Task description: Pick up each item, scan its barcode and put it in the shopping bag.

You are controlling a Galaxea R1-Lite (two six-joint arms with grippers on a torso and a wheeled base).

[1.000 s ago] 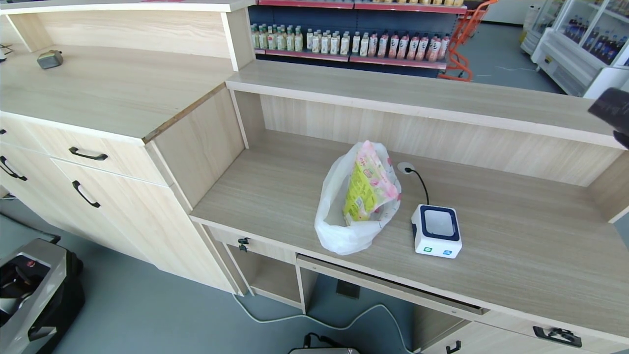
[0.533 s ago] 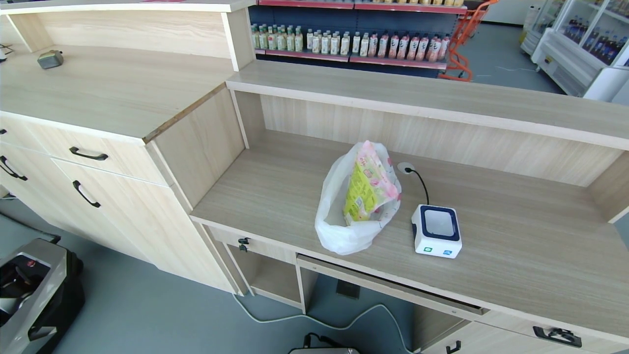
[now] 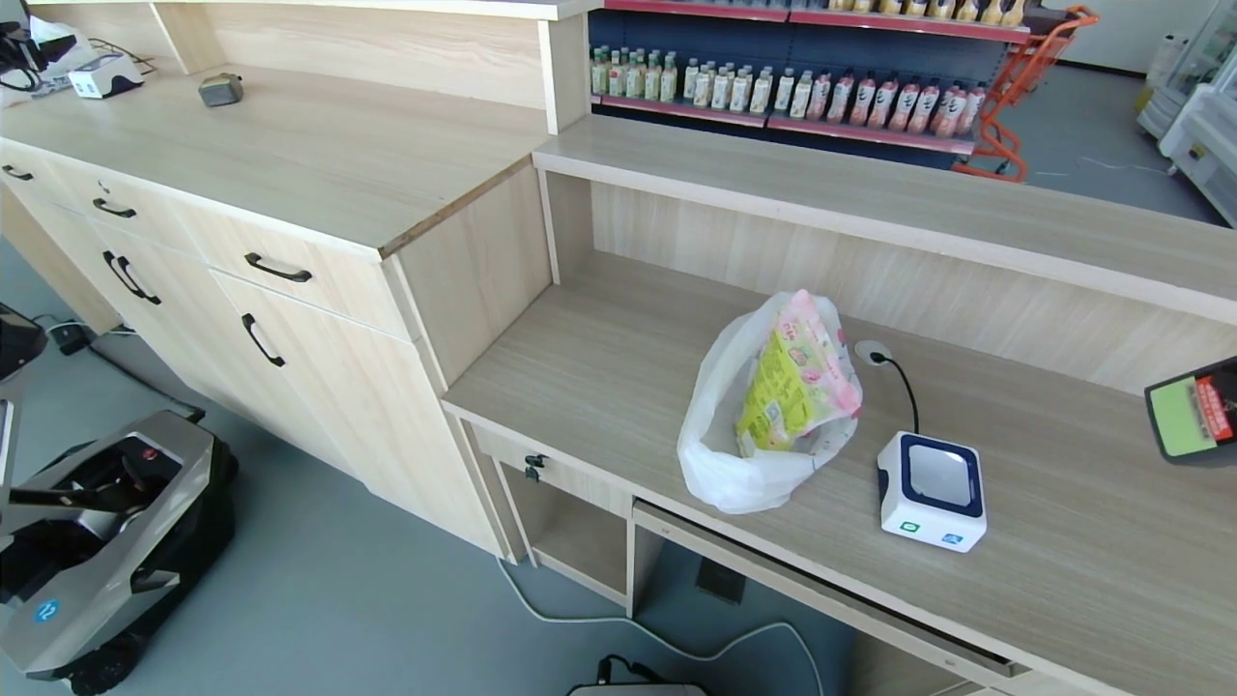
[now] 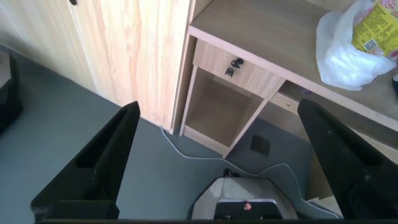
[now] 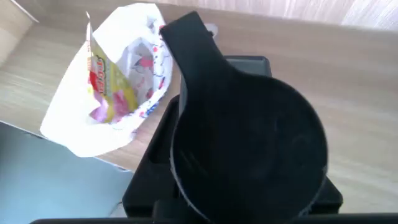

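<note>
Left gripper (image 4: 217, 106): matte black, broad wedge-shaped jaws.

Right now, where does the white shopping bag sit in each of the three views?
Head view: the shopping bag stands on the lower counter, next to the scanner, on the robot's left of it.
Left wrist view: the shopping bag sits near the counter's front edge, past the open cubby.
Right wrist view: the shopping bag lies on the counter, mouth open.
Shared landmark: the yellow-and-pink snack pack inside it.
</note>
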